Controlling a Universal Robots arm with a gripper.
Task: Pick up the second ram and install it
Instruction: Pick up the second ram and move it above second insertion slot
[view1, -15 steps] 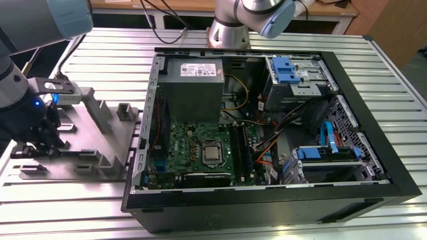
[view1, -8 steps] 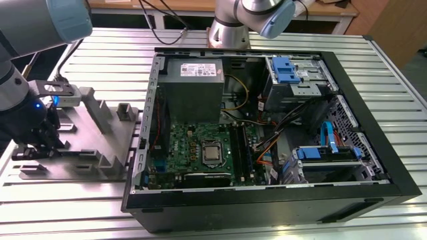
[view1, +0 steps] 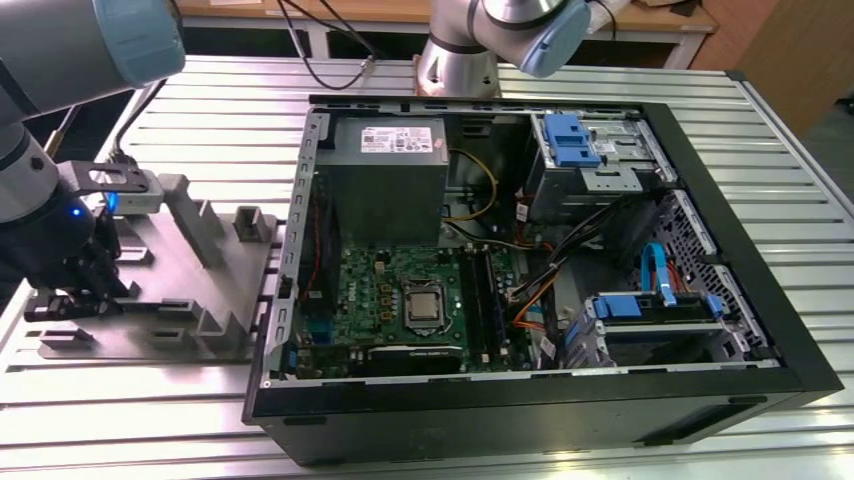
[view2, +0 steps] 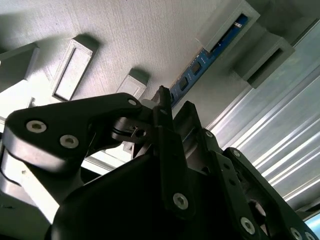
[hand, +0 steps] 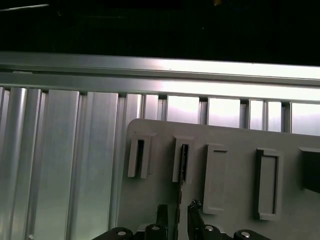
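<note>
The second ram (hand: 183, 162) stands on edge in a slot of the grey fixture plate (hand: 235, 140). In the second wrist view it is a blue strip with dark chips (view2: 202, 62) running from a grey holder (view2: 235, 25) down to my fingers. My gripper (hand: 177, 212) straddles its near end, one black finger (hand: 162, 215) on each side with small gaps showing, so it is open. In the exterior view the gripper (view1: 67, 295) is low over the fixture plate (view1: 174, 300), left of the computer case.
The open black computer case (view1: 747, 330) lies on the ribbed aluminium table (view1: 200, 100). Inside are the green motherboard (view1: 387, 290), long black slots (view1: 487, 290), the grey power-supply box (view1: 387, 150) and blue drive brackets (view1: 567, 140). Upright grey holders (view1: 207, 230) rise from the fixture plate.
</note>
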